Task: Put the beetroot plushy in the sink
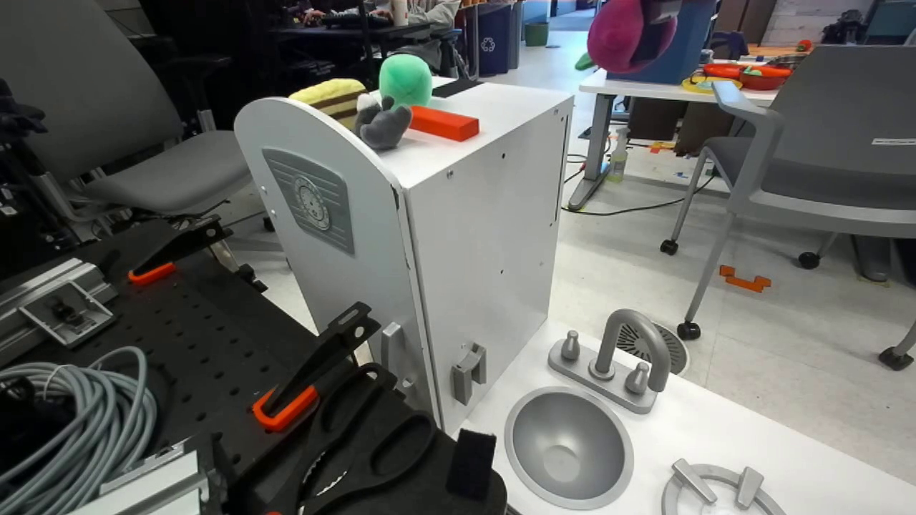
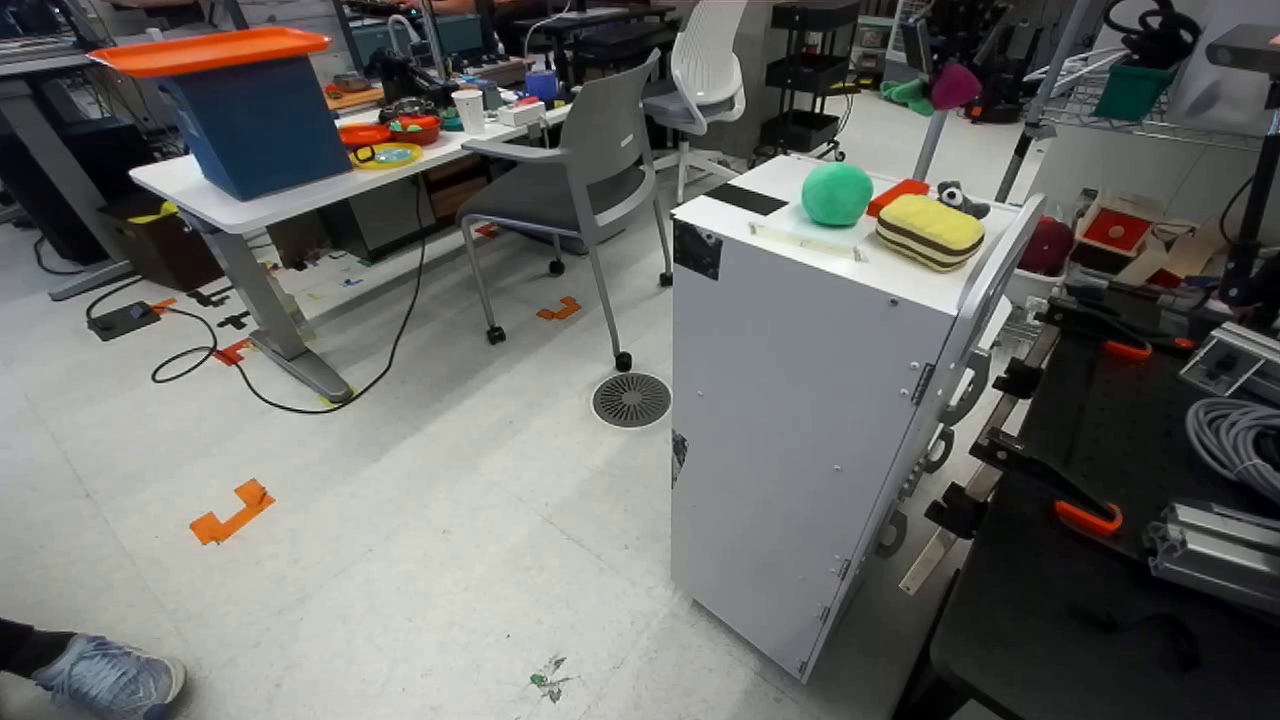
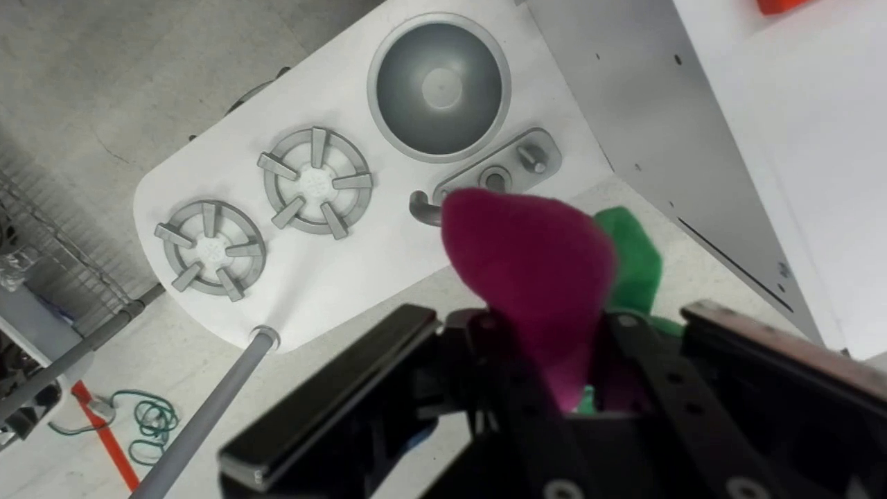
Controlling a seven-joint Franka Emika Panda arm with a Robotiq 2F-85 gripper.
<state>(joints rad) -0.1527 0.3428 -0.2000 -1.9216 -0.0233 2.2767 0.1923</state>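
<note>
Jaws clasp the beetroot plushy (image 3: 535, 267) up high; loosened too early, I fear, it could clip the faucet (image 1: 607, 352) and tumble outside the sink (image 1: 569, 447).

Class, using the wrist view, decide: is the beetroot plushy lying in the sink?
No, the beetroot plushy is held in the claw, and the sink shows its bare bottom.

magenta beetroot (image 3: 533, 256), grey sink (image 1: 569, 447), striped yellow toy (image 2: 930, 232)

A green ball (image 2: 837, 194) rests near a striped yellow plush (image 2: 929, 233).
</note>
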